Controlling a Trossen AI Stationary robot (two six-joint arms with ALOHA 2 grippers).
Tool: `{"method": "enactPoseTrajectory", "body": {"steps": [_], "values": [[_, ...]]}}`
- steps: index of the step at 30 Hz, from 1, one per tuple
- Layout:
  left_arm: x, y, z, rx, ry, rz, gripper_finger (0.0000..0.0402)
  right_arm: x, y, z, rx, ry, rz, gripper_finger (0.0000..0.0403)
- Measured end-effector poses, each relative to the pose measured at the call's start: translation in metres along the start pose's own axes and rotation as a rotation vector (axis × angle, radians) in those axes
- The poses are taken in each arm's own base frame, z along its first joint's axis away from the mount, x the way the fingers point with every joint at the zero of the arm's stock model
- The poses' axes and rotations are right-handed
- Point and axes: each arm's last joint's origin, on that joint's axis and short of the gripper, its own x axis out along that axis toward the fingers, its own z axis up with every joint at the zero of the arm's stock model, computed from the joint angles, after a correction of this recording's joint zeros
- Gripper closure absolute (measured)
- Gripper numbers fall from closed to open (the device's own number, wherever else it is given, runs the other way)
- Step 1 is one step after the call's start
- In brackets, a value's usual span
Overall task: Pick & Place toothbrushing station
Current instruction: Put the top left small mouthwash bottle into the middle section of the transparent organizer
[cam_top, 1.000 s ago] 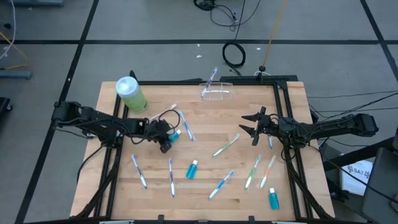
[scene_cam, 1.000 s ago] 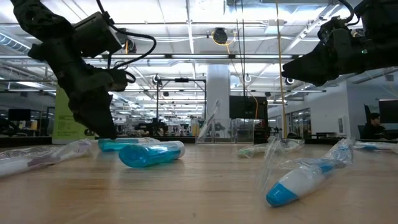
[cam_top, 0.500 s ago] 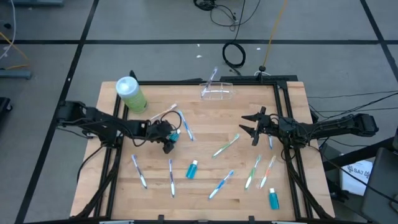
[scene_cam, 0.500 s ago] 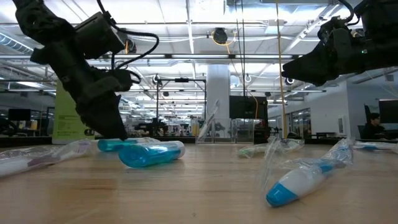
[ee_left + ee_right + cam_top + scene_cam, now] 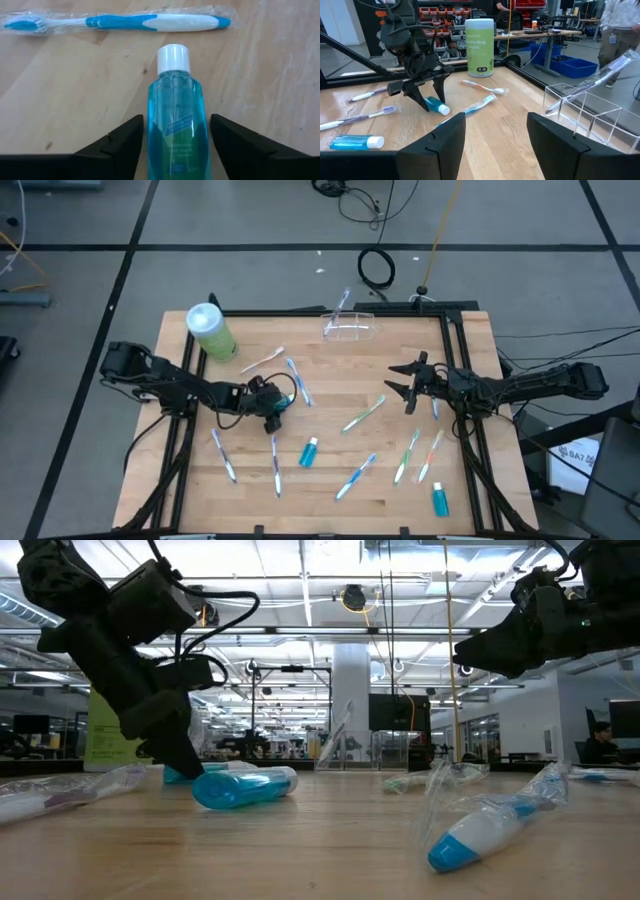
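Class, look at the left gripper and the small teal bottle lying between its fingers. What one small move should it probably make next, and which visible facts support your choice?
Probably close the fingers. The left gripper is open and down at the table, its fingers on either side of the teal bottle, which lies flat with its white cap pointing away toward a wrapped blue toothbrush. Nothing is gripped yet. The right gripper waits, open, above the table.

Matt wooden table (image 5: 60,100); glossy clear plastic teal tube (image 5: 175,130)
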Motion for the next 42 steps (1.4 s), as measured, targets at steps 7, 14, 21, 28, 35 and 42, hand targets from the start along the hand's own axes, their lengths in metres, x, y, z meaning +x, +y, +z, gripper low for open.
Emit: {"method": "enactPoseTrajectory", "body": {"steps": [7, 14, 21, 28, 35, 42], "values": [[0.0, 0.0, 0.001, -0.016, -0.001, -0.012, 0.0217, 0.0, 0.0, 0.0, -0.001, 0.005, 0.0, 0.0195], [0.001, -0.002, 0.004, -0.024, -0.038, -0.048, 0.0228, 0.0, 0.0, 0.0, 0.0, 0.004, 0.0, 0.0195], [0.001, -0.002, 0.006, -0.021, -0.058, -0.04, 0.0224, 0.0, 0.0, 0.0, 0.001, 0.003, 0.0, 0.0195], [-0.002, -0.004, 0.011, -0.028, -0.105, -0.069, 0.0223, 0.0, 0.0, 0.0, 0.002, 0.003, 0.0, 0.0195], [-0.015, -0.004, 0.019, -0.044, -0.174, -0.105, 0.0223, 0.0, 0.0, 0.0, 0.004, -0.004, 0.0, 0.0195], [-0.041, -0.009, 0.049, 0.027, -0.482, -0.195, 0.0222, 0.003, -0.001, 0.009, 0.076, -0.099, -0.007, 0.0195]]}}
